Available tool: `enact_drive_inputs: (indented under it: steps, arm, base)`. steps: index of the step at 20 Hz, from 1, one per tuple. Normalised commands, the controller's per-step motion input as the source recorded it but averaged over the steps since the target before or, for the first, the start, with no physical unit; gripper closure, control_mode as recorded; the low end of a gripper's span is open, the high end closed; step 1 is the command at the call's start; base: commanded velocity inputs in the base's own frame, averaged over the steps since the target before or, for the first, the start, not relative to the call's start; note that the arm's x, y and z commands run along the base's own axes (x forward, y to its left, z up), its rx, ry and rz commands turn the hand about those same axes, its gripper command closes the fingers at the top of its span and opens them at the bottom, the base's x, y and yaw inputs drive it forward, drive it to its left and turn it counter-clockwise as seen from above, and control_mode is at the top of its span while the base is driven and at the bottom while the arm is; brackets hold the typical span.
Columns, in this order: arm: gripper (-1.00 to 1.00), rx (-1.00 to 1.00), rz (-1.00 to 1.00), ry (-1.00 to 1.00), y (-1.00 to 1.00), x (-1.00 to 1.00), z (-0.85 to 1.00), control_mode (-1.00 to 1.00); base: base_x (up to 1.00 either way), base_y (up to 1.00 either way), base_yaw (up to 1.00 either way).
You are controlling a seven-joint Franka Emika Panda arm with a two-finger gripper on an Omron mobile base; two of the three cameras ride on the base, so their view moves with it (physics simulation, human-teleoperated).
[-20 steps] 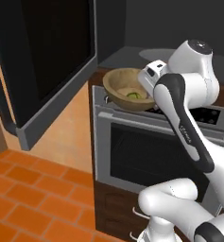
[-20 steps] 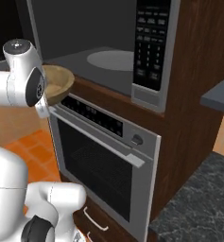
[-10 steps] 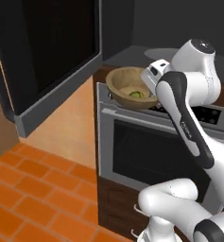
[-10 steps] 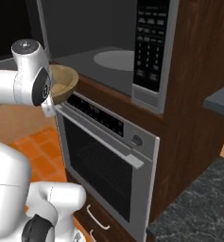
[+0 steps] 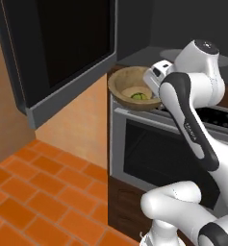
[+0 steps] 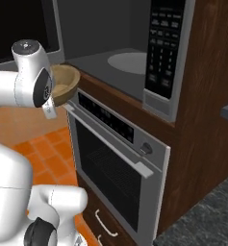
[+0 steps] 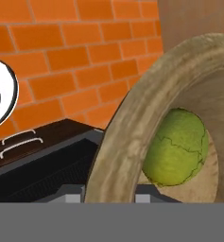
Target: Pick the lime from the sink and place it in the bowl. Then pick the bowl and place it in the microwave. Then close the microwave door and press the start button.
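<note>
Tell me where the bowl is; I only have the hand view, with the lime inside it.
Observer: The bowl is held in the air near the oven's upper left corner, outside the microwave.
Operator: Is the door open?
Observer: Yes, the door stands swung wide to the left.
Operator: What's in the cavity?
Observer: A pale plate lies on its floor, with nothing on it.
</note>
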Motion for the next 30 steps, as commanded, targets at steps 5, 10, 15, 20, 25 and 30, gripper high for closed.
enact_drive_inputs:
  steps: [5, 10, 15, 20, 25, 30]
  arm:
    - [1.00, 0.00, 0.00, 0.00, 0.00, 0.00, 0.00, 1.00]
    - [1.00, 0.00, -0.05, 0.00, 0.00, 0.01, 0.13, -1.00]
    - [1.00, -0.01, -0.25, 0.01, -0.02, -0.06, 0.37, -1.00]
    - [1.00, 0.00, -0.24, 0.00, -0.42, 0.16, 0.33, -1.00]
    - [1.00, 0.00, -0.14, -0.01, -0.59, 0.40, 0.18, -1.00]
    - [1.00, 0.00, -0.15, -0.10, -0.54, 0.34, 0.22, -1.00]
  base:
    - [0.24, 0.21, -0.03]
    - [0.05, 0.00, -0.01]
    - [0.00, 0.00, 0.00]
    - [0.00, 0.00, 0.00]
    - [0.00, 0.00, 0.00]
    - [0.00, 0.00, 0.00]
